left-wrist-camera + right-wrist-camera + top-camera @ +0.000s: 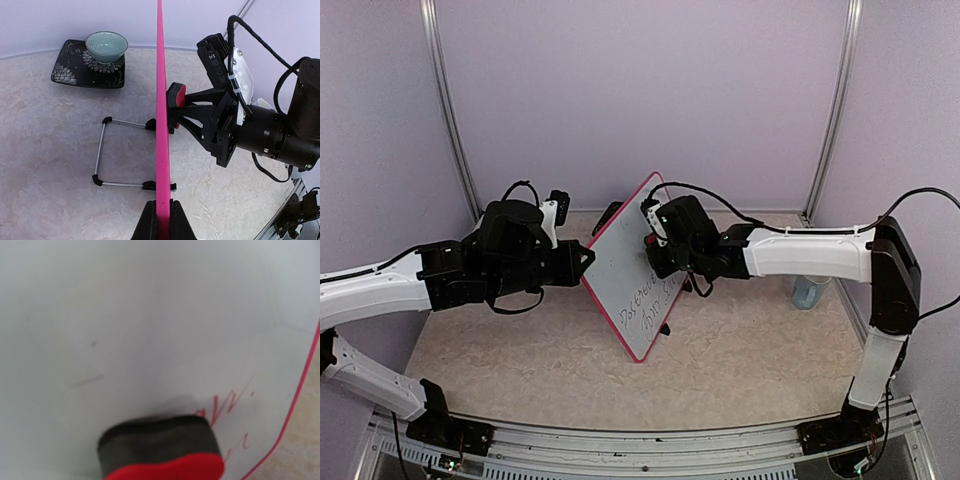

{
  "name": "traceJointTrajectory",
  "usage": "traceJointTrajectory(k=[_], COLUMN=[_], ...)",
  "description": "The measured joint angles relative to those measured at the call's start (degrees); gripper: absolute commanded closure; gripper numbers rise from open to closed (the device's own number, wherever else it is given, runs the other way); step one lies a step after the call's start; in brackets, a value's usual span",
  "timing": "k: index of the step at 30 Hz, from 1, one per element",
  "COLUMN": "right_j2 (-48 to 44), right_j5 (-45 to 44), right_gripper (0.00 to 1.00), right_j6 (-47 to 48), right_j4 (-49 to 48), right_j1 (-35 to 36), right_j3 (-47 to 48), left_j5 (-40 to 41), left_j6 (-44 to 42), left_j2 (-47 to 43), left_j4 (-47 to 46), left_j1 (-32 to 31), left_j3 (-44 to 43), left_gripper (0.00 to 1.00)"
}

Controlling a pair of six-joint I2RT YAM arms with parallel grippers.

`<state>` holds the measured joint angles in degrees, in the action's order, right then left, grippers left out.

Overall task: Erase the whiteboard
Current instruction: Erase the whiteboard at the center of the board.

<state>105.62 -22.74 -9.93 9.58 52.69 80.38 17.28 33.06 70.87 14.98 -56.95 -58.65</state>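
The whiteboard [628, 275] stands on edge near the middle of the worktop [750, 350], propped by a wire stand [101, 156] behind it. The left fingers [151, 221] are closed tight on the board's pink frame at its left edge, 1 finger on each face. The right fingers [194, 101] are clamped on a red-and-black eraser [162, 449], whose dark felt is pressed flat against the writing face in the board's upper half. Handwriting [650, 296] covers the lower half, and the eraser sits just beside its first strokes. Behind the board, a pale green bowl [106, 46] rests on a black floral square plate [70, 76]. A pale blue container [807, 292] stands well apart by the right wall.
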Motion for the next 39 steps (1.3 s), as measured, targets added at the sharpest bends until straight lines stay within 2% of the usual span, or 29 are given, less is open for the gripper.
traceJointTrajectory(k=[12,27,39], right_j2=[-6.84,-0.52,-1.60], right_j5=[7.15,1.55,2.49], right_gripper=[0.75,0.75,0.75], right_j6=[-1.22,-4.46,-2.19], right_j4=[-2.78,-1.88,0.63], right_j1=[2.62,-0.42,-0.46], right_j3=[-0.68,-3.34,1.27], left_j5=[-1.90,-0.15,-0.83], left_j6=[-0.94,0.11,-0.07], left_j2=[0.00,-0.07,-0.11], left_j4=[-1.16,0.04,-0.42], left_j1=[-0.17,0.07,-0.22], left_j3=[0.00,0.00,0.00], left_gripper=[1.00,1.00,1.00])
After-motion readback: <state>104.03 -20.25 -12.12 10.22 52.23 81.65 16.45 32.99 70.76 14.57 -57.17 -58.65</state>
